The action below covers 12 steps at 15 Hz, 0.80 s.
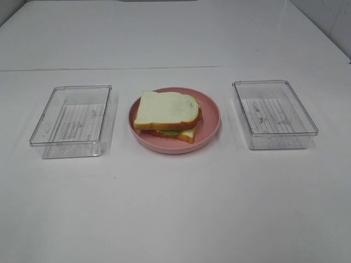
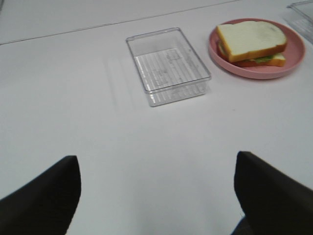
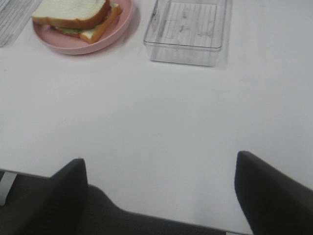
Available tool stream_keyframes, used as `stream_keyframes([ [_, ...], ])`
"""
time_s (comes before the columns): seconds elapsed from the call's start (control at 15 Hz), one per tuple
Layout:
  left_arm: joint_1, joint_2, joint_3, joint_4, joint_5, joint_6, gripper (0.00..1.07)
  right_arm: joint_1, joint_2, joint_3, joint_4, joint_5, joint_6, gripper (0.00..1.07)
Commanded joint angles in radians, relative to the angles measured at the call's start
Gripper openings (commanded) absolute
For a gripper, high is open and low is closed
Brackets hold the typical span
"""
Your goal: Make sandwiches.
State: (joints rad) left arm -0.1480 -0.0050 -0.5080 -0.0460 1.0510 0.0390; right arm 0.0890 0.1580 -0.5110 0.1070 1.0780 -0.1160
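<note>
The sandwich [image 1: 168, 116] sits assembled on the pink plate [image 1: 211, 118] at table centre, empty trays at 9 [image 1: 70, 118] and 3 o'clock [image 1: 274, 112], both the left gripper [image 2: 156, 196] and right gripper [image 3: 159, 196] spread wide and holding nothing, so the job looks finished.

This looks like a robot test bench in a lab, not a lived-in kitchen. A plain white counter [image 1: 175, 208] fills every view, with a thin seam running across it toward the back and pale walls rising at the far corners. The layout is staged and symmetric: a pink plate [image 1: 211, 118] in the middle carrying one sandwich [image 1: 167, 112], with a clear plastic tray [image 1: 71, 118] on one side and a matching tray [image 1: 274, 112] on the other, each standing apart from the plate.
</note>
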Motion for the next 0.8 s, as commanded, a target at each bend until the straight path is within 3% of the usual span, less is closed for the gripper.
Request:
stream_keyframes([
  [0.07, 0.110, -0.023, 0.004, -0.005, -0.011, 0.001, 0.81, -0.044, -0.050, 0.006, 0.005, -0.013, -0.006, 0.77],
  [0.27, 0.172, -0.023, 0.004, -0.005, -0.011, 0.001, 0.81, -0.043, -0.141, 0.006, 0.024, -0.013, -0.006, 0.77],
  [0.53, 0.172, -0.025, 0.004, -0.005, -0.011, 0.001, 0.81, -0.104, -0.142, 0.006, 0.047, -0.015, -0.006, 0.77],
  [0.8, 0.172, -0.026, 0.004, -0.005, -0.011, 0.001, 0.81, -0.109, -0.142, 0.006, 0.047, -0.015, -0.006, 0.77],
])
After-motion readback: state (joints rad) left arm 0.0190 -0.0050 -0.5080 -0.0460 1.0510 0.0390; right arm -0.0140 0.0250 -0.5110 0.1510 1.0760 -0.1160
